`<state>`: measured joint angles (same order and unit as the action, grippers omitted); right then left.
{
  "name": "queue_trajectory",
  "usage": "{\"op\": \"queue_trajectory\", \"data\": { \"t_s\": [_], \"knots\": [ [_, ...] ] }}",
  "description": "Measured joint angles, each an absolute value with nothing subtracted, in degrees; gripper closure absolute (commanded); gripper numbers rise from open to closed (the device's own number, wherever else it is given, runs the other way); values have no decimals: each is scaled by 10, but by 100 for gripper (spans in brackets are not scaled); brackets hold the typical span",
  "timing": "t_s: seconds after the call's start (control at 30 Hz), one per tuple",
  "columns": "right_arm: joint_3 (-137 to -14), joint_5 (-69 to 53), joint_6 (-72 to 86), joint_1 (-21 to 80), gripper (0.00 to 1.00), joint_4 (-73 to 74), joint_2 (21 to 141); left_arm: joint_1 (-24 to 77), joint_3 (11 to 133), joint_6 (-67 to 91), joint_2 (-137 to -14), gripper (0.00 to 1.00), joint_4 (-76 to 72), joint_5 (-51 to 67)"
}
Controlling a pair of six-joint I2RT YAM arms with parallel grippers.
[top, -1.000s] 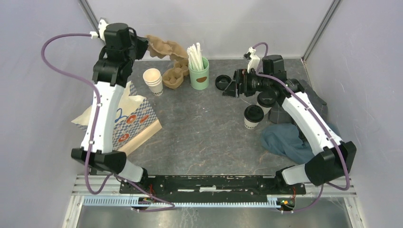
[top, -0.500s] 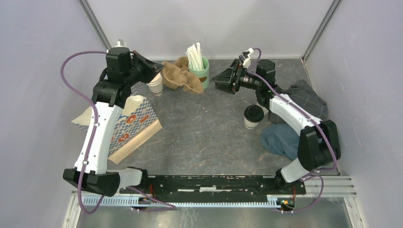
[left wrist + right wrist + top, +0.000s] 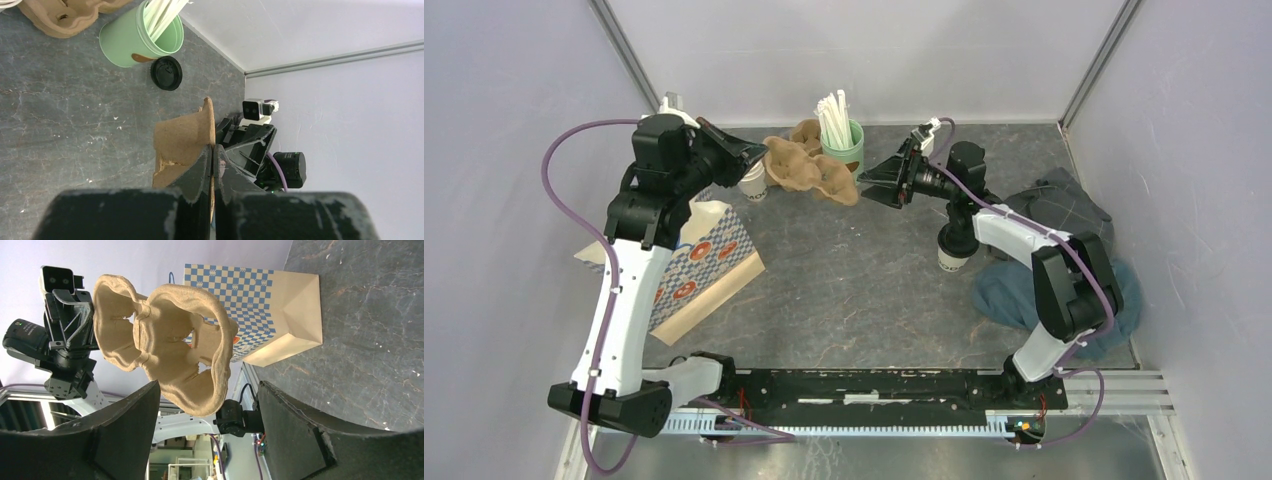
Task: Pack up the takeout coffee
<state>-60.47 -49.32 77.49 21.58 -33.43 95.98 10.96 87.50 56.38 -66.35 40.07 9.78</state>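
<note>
1. Two arms reached over the table [image 3: 864,290] at its far side in the top view, the L arm from 9 o'clock and the R arm from 3 o'clock.
2. L gripper [image 3: 213,152]: jaws pinched tight on one edge of the brown pulp cup carrier [image 3: 809,170]. The L wrist view showed the fingers [image 3: 197,170] clamped flat on the pulp wall.
3. Carrier position: approx. 12 o'clock of table ctr, and it appeared raised off the surface. In the R wrist view it stood on edge w/ its cup wells facing the cam.
4. R gripper [image 3: 869,188]: jaws spread wide and aimed at 9 o'clock toward the carrier. It sat just beside the carrier's 3 o'clock end; contact could not be determined.
5. Takeout coffee [image 3: 950,260]: upright on the table at 4 o'clock of the R gripper. The R arm crossed above it and hid part of its lid. No gripper was on it, and it was well apart from the carrier.
6. Green cup [image 3: 844,158] w/ white straws [image 3: 832,108]: just behind the carrier at 12 o'clock. A loose black lid [image 3: 166,73] lay beside it.
7. Stacked white cups [image 3: 751,183]: at 9 o'clock of the carrier, below the L gripper.
8. Checkered paper bag [image 3: 709,260]: lying at 8 o'clock of table ctr.
9. Blue cloth [image 3: 1024,295]: near the coffee at 4 o'clock.
</note>
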Motion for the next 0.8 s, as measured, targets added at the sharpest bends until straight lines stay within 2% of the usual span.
{"op": "queue_trajectory", "data": {
  "t_s": [0.13, 0.33, 0.5, 0.67, 0.8],
  "knots": [
    [-594, -493, 797, 222, 28, -369, 966, 110, 868, 568, -663, 98, 401, 105],
    [-583, -493, 844, 230, 41, -440, 978, 110, 860, 574, -660, 98, 399, 107],
    [-567, -493, 879, 233, 47, -484, 984, 110, 859, 574, -656, 98, 395, 107],
    [-552, -491, 917, 233, 60, -533, 986, 110, 858, 574, -655, 98, 388, 109],
    [-545, -490, 939, 232, 75, -559, 987, 109, 858, 574, -654, 98, 385, 111]
  ]
}}
